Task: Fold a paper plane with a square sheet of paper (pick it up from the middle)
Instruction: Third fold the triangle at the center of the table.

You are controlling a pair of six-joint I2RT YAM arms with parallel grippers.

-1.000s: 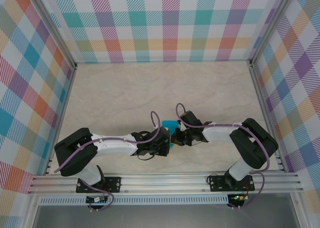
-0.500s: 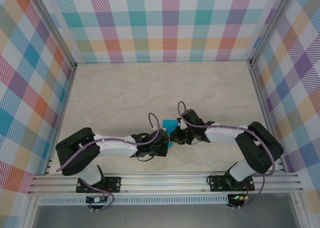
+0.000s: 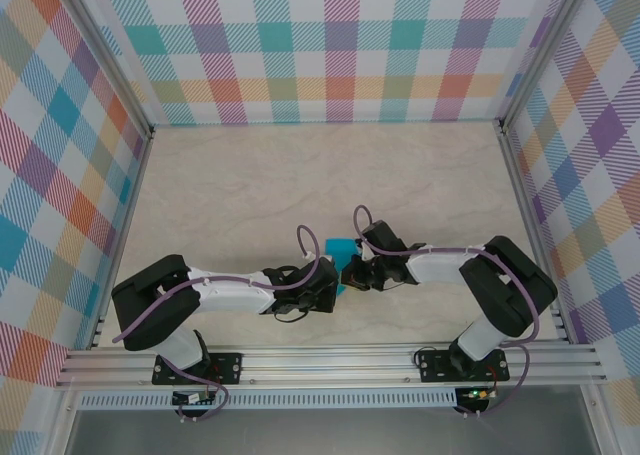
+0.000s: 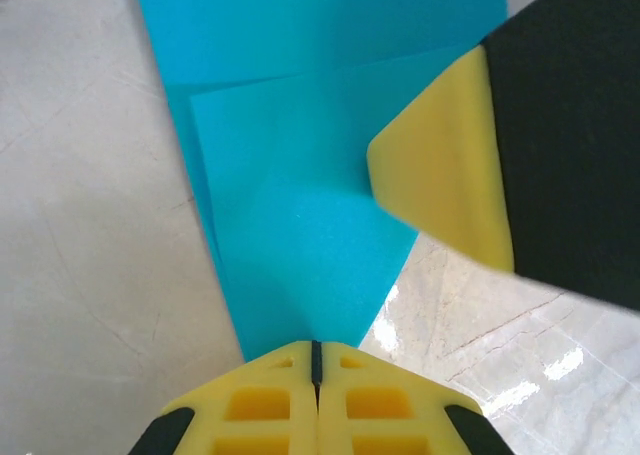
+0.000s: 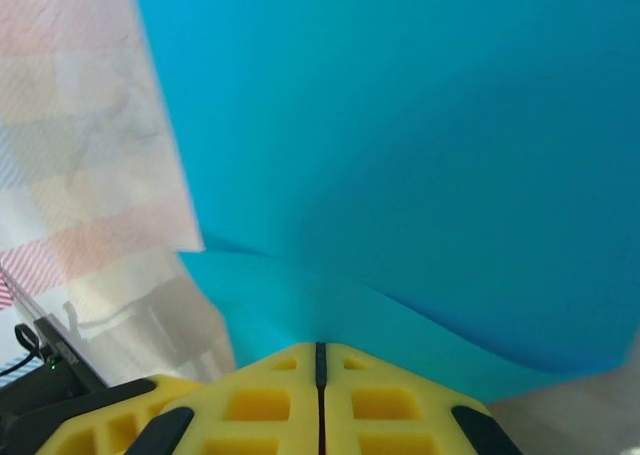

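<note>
The part-folded square sheet of paper sits between the two arms toward the table's near edge, pinched at opposite sides by the closed left gripper and right gripper; pulling apart could tear it; a slipped pinch could spoil the crease.

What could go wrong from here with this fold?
The left tool seems to pinch only a corner of the teal paper; it could slip out.
The right tool is shut on the same paper close by; pulling apart may tear it.
The paper bows, so a crease could land crooked.
</note>
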